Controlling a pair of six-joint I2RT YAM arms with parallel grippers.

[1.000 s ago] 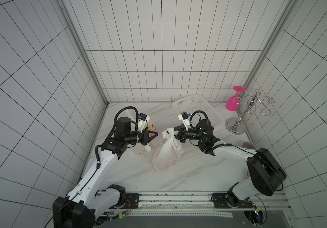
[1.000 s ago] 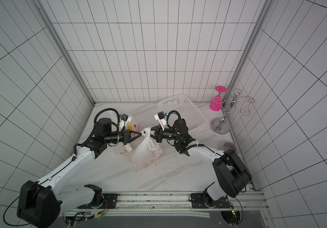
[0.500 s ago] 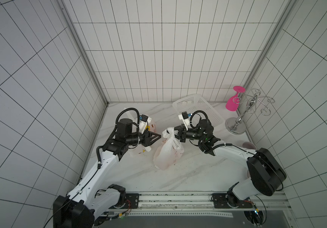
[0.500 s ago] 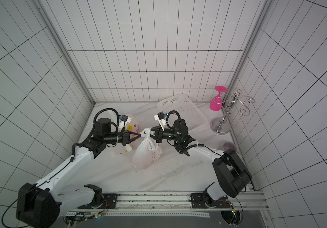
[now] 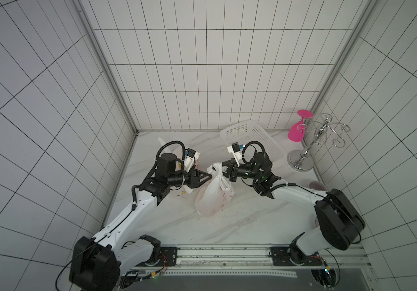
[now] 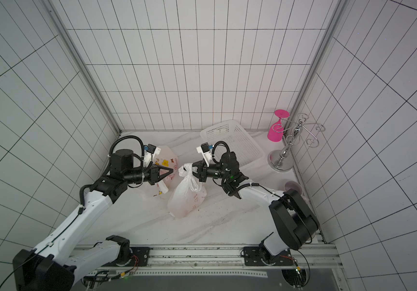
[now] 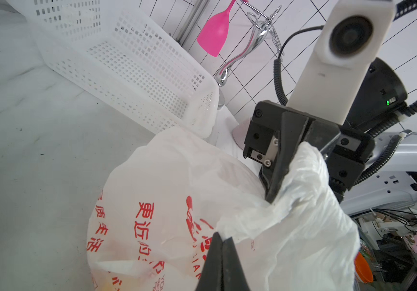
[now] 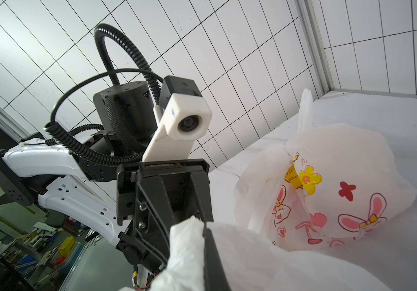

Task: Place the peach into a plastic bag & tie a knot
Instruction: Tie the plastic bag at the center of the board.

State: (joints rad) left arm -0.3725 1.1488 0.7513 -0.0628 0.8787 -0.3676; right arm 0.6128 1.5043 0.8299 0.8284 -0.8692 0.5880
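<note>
The right fingers (image 5: 225, 171) are clamped on the bunched neck of the plastic bag (image 5: 213, 199), which hangs below them, clear of the tabletop (image 5: 240, 221). The left fingers (image 5: 210, 175) stand narrow, tips at the neck opposite the right fingers. The film covers those tips, so I cannot tell whether they pinch it. The peach cannot be made out; only a faint pink tint shows low in the bag. A 2nd, printed bag (image 8: 328, 189) lies behind the left fingers, partly hidden.

Object count: six.
One white plastic bag with red lettering (image 5: 212, 201); one translucent plastic bag with rabbit print (image 8: 341, 181); one white perforated plastic basket (image 5: 265, 143); one chrome wire rack (image 5: 300, 161); one bright pink goblet (image 5: 295, 133); one pale pink cup (image 6: 292, 187).
</note>
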